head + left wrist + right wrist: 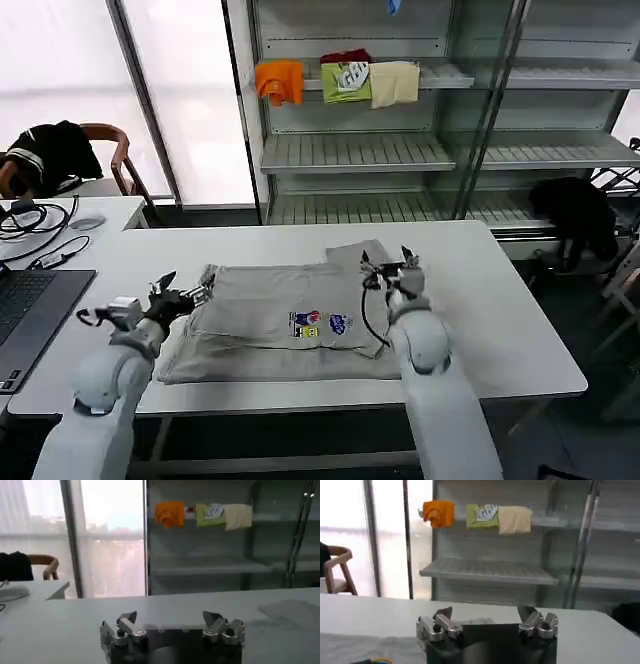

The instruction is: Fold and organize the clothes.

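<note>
Currently a light grey shirt point(290, 315) is spread flat on the white table point(500, 310), print up, with a sleeve lying flat near the right gripper point(392, 270). Both the right gripper and the left gripper point(185, 297) are held spread apart at opposite edges, nothing pinched. If only the top layer is caught, the fold is likely to be dragged askew and bunched

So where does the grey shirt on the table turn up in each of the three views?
Head view: the grey shirt lies flat mid-table between the left gripper and right gripper.
Left wrist view: a pale grey patch on the table, probably its edge.
Right wrist view: grey cloth beside the gripper.
Shared landmark: the orange garment on the shelf.
</note>
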{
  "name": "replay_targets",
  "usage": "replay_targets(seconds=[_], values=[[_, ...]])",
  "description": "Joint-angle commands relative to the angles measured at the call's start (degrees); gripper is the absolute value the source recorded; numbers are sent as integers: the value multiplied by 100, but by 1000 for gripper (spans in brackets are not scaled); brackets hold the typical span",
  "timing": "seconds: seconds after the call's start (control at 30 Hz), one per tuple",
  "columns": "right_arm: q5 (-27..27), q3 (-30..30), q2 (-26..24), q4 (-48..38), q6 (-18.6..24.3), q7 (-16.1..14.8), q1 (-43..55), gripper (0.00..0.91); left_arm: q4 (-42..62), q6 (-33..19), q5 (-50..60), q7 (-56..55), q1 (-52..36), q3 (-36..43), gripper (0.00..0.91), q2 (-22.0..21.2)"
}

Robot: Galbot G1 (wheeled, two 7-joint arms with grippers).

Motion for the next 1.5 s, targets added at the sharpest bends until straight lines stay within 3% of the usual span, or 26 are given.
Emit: replay_targets(seconds=[0.03, 0.37, 0.6, 0.97, 1.07, 1.1, 1.13, 1.17, 1.2, 1.23, 1.27, 1.33, 1.5], values=[[-6, 92, 234, -2205, 114, -145, 1318, 907, 2591, 64, 571, 244, -1907, 908, 907, 65], [705, 195, 163, -2690, 547, -276, 1374, 907, 3428, 54, 1079, 489, -2290, 921, 907, -38], [745, 202, 151, -2800, 534, -123, 1407, 907, 3491, 49, 1252, 532, -2306, 933, 907, -152], [717, 188, 76, -2981, 617, 92, 1440, 907, 3607, 43, 1326, 531, -2339, 914, 746, -194], [654, 176, 60, -3003, 593, 98, 1423, 907, 3629, 31, 1351, 535, -2337, 906, 655, -211], [637, 175, 60, -3007, 592, 95, 1417, 826, 3626, 29, 1352, 536, -2333, 904, 655, -216], [595, 177, 58, -3017, 589, 92, 1406, 544, 3598, 22, 1350, 542, -2315, 904, 584, -224], [568, 177, 58, -3023, 589, 89, 1401, 423, 3571, 19, 1348, 549, -2298, 904, 534, -229], [557, 178, 59, -3029, 586, 83, 1396, 121, 3542, 19, 1346, 556, -2282, 906, 413, -228], [515, 172, 54, -3036, 578, 64, 1385, 20, 3510, 17, 1346, 561, -2260, 914, 262, -232], [490, 165, 53, -3044, 570, 47, 1376, 0, 3477, 16, 1346, 561, -2248, 915, 131, -241], [431, 159, 58, -3034, 552, -7, 1349, 0, 3454, 16, 1347, 560, -2243, 918, 30, -254], [406, 140, 83, -2915, 502, -126, 1268, 0, 3400, 30, 1328, 598, -2219, 925, 10, -259]])
